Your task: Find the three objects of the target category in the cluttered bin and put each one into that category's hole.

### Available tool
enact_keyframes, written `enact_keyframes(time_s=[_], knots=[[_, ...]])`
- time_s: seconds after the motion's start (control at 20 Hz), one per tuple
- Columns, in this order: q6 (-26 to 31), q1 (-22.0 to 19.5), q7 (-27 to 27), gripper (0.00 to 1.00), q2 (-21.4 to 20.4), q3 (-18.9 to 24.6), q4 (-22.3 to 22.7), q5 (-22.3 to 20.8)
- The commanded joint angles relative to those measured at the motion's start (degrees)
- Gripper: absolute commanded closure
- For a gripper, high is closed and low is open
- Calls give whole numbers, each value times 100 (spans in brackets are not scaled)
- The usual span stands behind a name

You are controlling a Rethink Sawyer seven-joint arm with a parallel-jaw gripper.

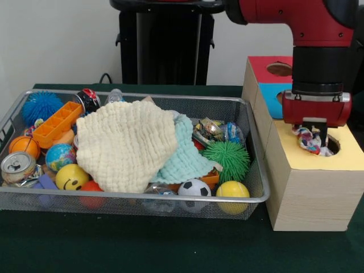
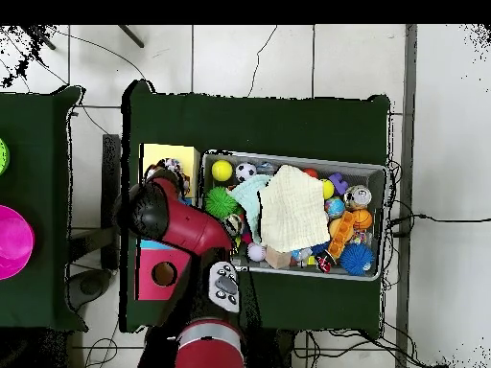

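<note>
Where the end effector (image 1: 316, 138) hangs over the yellow hole (image 1: 331, 145), multicoloured toy (image 1: 307, 139) at its rim.

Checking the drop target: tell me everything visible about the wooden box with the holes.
The pale wooden box with coloured top panels stands on the green table, right against the wire mesh bin in the front view. Its top runs back level: a yellow panel nearest, then blue, then red, each with a round hole. The gripper hangs over the yellow hole, with a multicoloured patterned object at its tips, right at that hole's rim. The sides look like light wood grain.
</note>
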Motion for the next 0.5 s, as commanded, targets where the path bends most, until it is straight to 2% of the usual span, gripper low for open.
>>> enact_keyframes(time_s=[0.05, 0.5], knots=[[-648, -395, 1727, 100, 870, 767, 143, -96], [-691, -540, 1543, 100, 960, 897, 116, -100]])
